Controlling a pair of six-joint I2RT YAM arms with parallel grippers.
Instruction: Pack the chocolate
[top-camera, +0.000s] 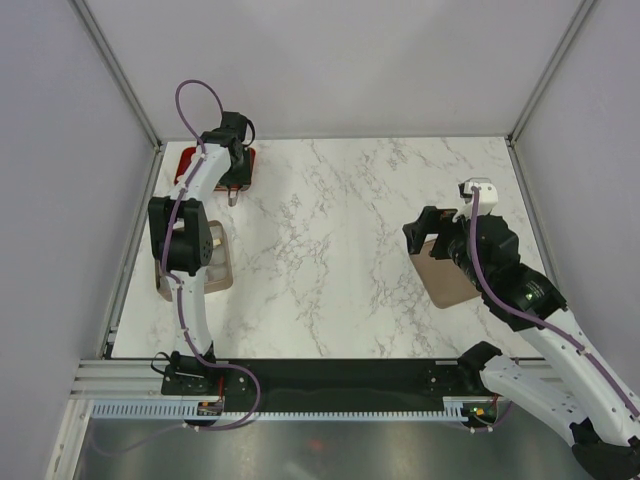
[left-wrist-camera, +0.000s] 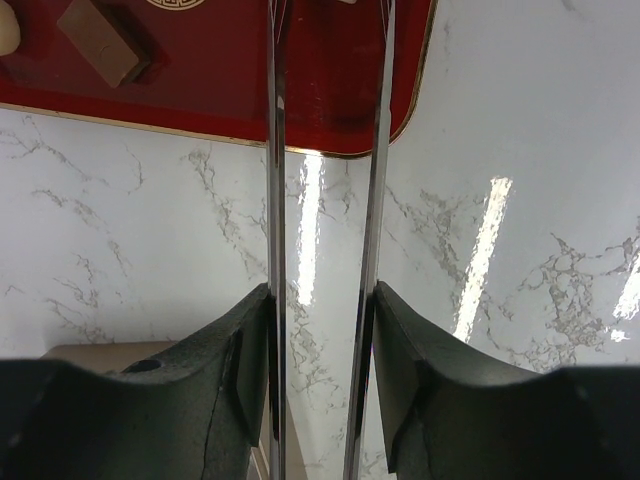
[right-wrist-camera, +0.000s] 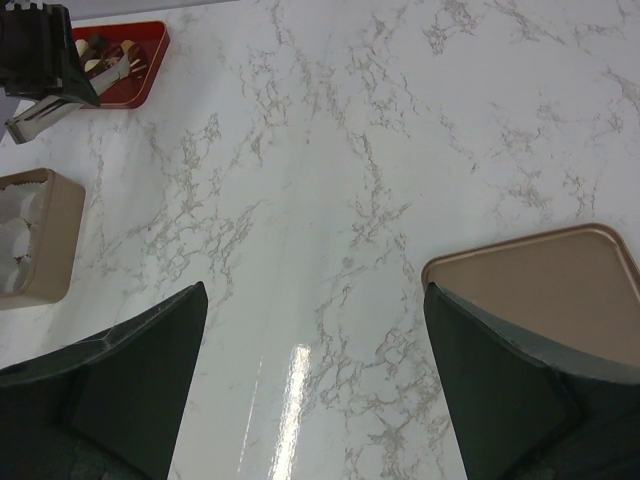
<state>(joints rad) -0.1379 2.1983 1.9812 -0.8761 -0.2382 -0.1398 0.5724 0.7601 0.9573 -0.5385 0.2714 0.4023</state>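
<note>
The chocolate pieces lie on a red tray (top-camera: 190, 165) at the table's far left. In the left wrist view a brown piece (left-wrist-camera: 100, 42) and a cream piece (left-wrist-camera: 5, 30) lie on the tray (left-wrist-camera: 330, 90). Several pieces (right-wrist-camera: 95, 62) also show in the right wrist view. My left gripper (top-camera: 236, 168) (left-wrist-camera: 322, 300) is shut on metal tongs (left-wrist-camera: 275, 200). The tongs' two blades stand apart with nothing between them; their tips run out of view over the tray. My right gripper (top-camera: 425, 235) (right-wrist-camera: 314, 300) is open and empty above the table.
A tan box (top-camera: 218, 265) (right-wrist-camera: 55, 235) with white paper cups sits at the left, near the left arm. The flat tan lid (top-camera: 448, 280) (right-wrist-camera: 540, 285) lies at the right, under the right gripper's side. The tray bears a gold emblem (left-wrist-camera: 175, 4).
</note>
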